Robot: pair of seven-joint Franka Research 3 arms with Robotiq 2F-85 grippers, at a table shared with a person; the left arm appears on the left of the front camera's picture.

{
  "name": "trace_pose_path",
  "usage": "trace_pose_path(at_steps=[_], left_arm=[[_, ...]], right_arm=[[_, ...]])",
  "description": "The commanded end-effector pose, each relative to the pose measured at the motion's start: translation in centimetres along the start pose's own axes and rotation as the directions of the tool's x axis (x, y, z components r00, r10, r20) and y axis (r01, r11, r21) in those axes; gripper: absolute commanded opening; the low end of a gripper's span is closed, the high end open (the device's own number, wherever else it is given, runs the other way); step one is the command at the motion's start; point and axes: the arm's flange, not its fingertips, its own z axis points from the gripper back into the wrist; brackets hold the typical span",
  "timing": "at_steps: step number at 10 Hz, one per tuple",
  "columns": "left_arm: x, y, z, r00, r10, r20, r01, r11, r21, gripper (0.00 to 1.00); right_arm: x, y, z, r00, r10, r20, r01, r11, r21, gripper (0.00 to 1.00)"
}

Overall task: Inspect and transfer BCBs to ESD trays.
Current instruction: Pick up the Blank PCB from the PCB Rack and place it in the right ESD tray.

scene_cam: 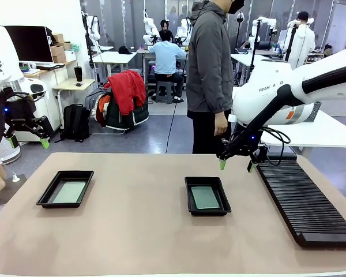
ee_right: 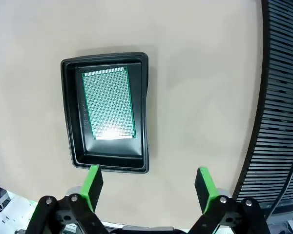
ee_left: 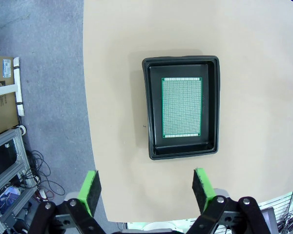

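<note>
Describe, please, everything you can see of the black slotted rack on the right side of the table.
The slotted rack is a long, black, plastic-looking slab lying flat on the tan table, along its right edge. Its top is ribbed with many closely spaced parallel slots, all of which look empty. A raised rim borders it. The right hand hovers open near its far end, not touching it.
</note>
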Motion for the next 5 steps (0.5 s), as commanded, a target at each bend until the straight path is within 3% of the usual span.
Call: trace_pose_path(at_steps=[1, 5], left_arm=[[-0.13, 0.08, -0.06, 1.000, -0.005, 0.005, 0.005, 1.000, -0.003, 1.00], [-0.13, 0.08, -0.06, 1.000, -0.005, 0.005, 0.005, 1.000, -0.003, 1.00]], right_arm=[[-0.10, 0.02, -0.15, 1.000, -0.004, -0.004, 0.004, 1.000, 0.004, 1.00], [-0.10, 0.02, -0.15, 1.000, -0.004, -0.004, 0.004, 1.000, 0.004, 1.00]])
